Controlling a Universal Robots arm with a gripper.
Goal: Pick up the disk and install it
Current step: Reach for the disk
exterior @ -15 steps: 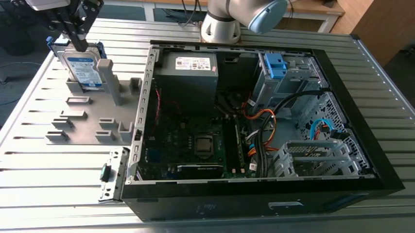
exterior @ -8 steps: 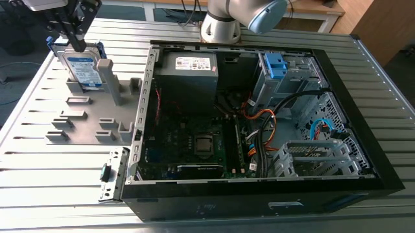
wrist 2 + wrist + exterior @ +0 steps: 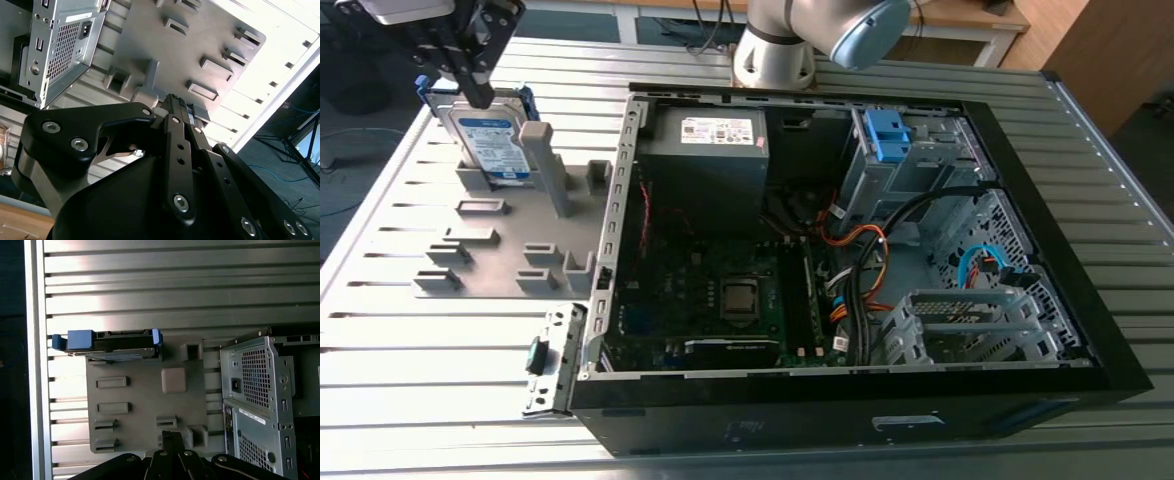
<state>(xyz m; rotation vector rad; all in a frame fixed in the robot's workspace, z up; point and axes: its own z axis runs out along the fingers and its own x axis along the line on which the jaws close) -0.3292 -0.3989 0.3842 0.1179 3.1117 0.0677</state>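
Hovering over the grey fixture plate (image 3: 507,255), the end effector (image 3: 478,92) has its fingers drawn together and grips nothing. The disk (image 3: 494,140) stands on edge in a slot at the plate's far corner (top edge exposed, likely for grasping). Bare bench (image 3: 427,400) lies beyond, and the open computer case (image 3: 787,420) flanks the plate's other edge.

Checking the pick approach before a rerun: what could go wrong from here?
1. The disk stands on edge in the grey fixture, with the gripper just above it; an off-centre grasp could tilt or jam it.
2. Loose cables cross the open computer case beside the drive cage; they could snag the disk.
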